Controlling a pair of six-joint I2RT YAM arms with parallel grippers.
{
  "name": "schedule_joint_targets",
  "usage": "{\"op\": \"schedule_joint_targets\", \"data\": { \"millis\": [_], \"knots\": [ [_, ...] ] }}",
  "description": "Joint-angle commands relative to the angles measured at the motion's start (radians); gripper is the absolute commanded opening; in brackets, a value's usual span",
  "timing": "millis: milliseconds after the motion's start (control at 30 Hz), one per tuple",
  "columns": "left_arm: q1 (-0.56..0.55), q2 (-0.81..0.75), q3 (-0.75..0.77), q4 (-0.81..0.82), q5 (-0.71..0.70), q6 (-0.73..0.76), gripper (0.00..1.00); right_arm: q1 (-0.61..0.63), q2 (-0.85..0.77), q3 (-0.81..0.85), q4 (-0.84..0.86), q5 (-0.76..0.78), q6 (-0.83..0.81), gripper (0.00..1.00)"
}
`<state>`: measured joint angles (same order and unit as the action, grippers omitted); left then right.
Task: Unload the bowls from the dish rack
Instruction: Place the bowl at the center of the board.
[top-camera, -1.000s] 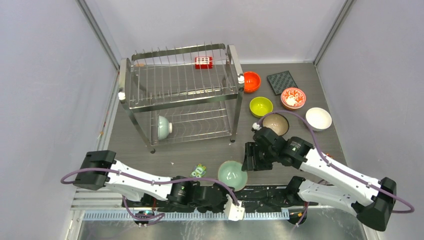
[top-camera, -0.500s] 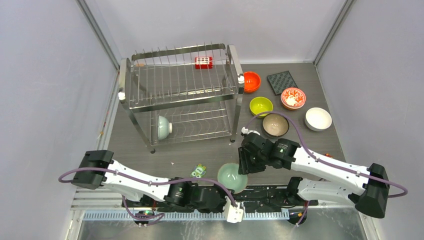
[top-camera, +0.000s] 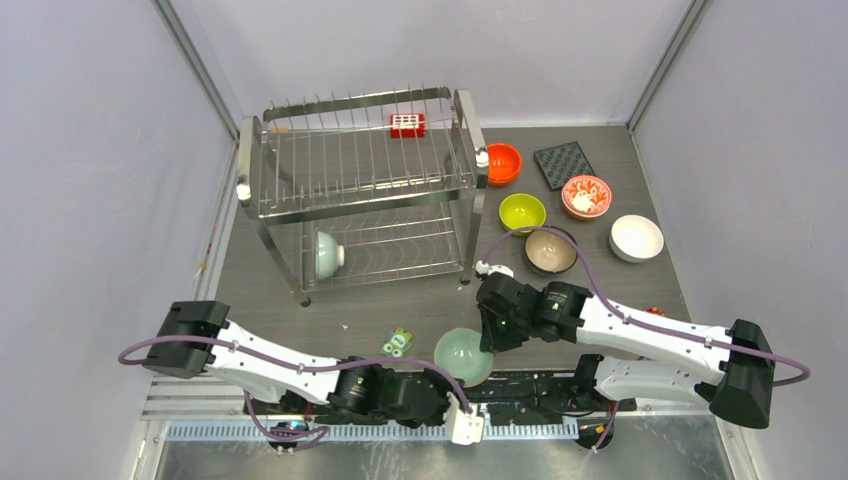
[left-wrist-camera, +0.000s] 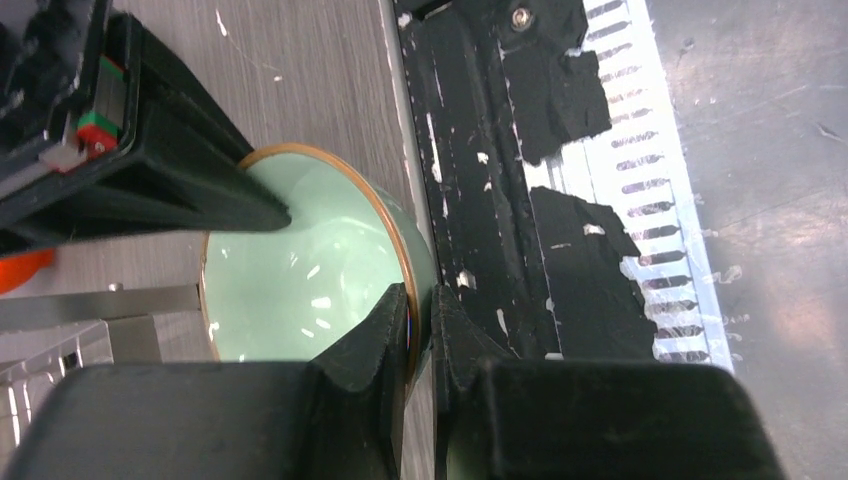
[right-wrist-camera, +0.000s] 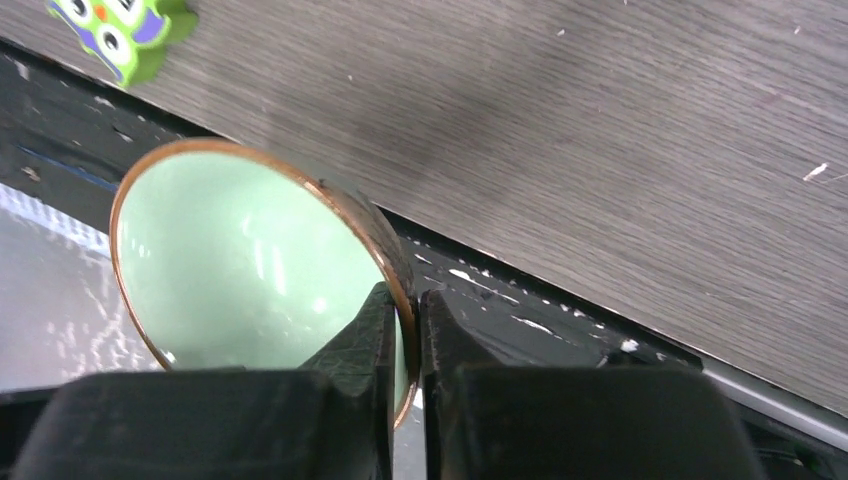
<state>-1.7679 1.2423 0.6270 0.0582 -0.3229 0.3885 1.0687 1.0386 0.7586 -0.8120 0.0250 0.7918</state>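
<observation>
**Bowls: 7.**
- 1 pale green bowl at the 6 o'clock edge of the desk. Its rim is held by 2 hands: the left hand is clamped on it, and the right hand is clamped on it at the bowl's 2 o'clock.
- 1 rack bowl, pale green, on its side in the lower tier.
- 5 loose at 1 to 3 o'clock: orange bowl, yellow-green bowl, flowered bowl, white bowl, dark bowl.

**Dish rack: 1**, at 10 o'clock.

**Sundries:** 1 red-white block, 1 dark mat, 1 green toy.
</observation>
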Motion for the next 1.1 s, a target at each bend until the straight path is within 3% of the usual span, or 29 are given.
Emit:
{"op": "schedule_joint_targets", "data": {
  "millis": [0, 67, 133, 300, 467, 500, 533, 733, 1067],
  "knots": [
    [-0.013, -0.024, 0.014, 0.109, -0.033, -0.018, 0.00, 0.021, 0.008, 0.018, 0.048, 0.051, 0.017, 0.03],
    [-0.013, -0.027, 0.011, 0.120, -0.045, -0.036, 0.01, 0.034, 0.012, 0.025, 0.042, 0.065, 0.021, 0.01],
    [-0.013, -0.033, 0.011, 0.127, -0.057, -0.050, 0.09, 0.047, 0.008, 0.037, 0.031, 0.085, 0.027, 0.01],
    [-0.013, -0.055, 0.012, 0.130, -0.101, -0.085, 0.51, 0.071, -0.008, 0.073, -0.008, 0.143, 0.045, 0.01],
    [-0.013, -0.103, 0.033, 0.114, -0.209, -0.155, 0.72, 0.074, -0.057, 0.093, -0.073, 0.284, 0.104, 0.01],
    [-0.013, -0.111, 0.045, 0.088, -0.241, -0.183, 0.90, 0.074, -0.073, 0.091, -0.086, 0.327, 0.126, 0.01],
    [-0.013, -0.118, 0.062, 0.055, -0.278, -0.215, 0.98, 0.074, -0.090, 0.088, -0.100, 0.381, 0.153, 0.01],
    [-0.013, -0.136, 0.148, -0.170, -0.557, -0.524, 1.00, 0.039, -0.150, 0.043, -0.159, 0.615, 0.281, 0.01],
    [-0.002, -0.196, 0.175, -0.606, -0.884, -1.238, 1.00, -0.113, -0.191, -0.106, -0.040, 0.592, 0.333, 0.01]
  ]
}}
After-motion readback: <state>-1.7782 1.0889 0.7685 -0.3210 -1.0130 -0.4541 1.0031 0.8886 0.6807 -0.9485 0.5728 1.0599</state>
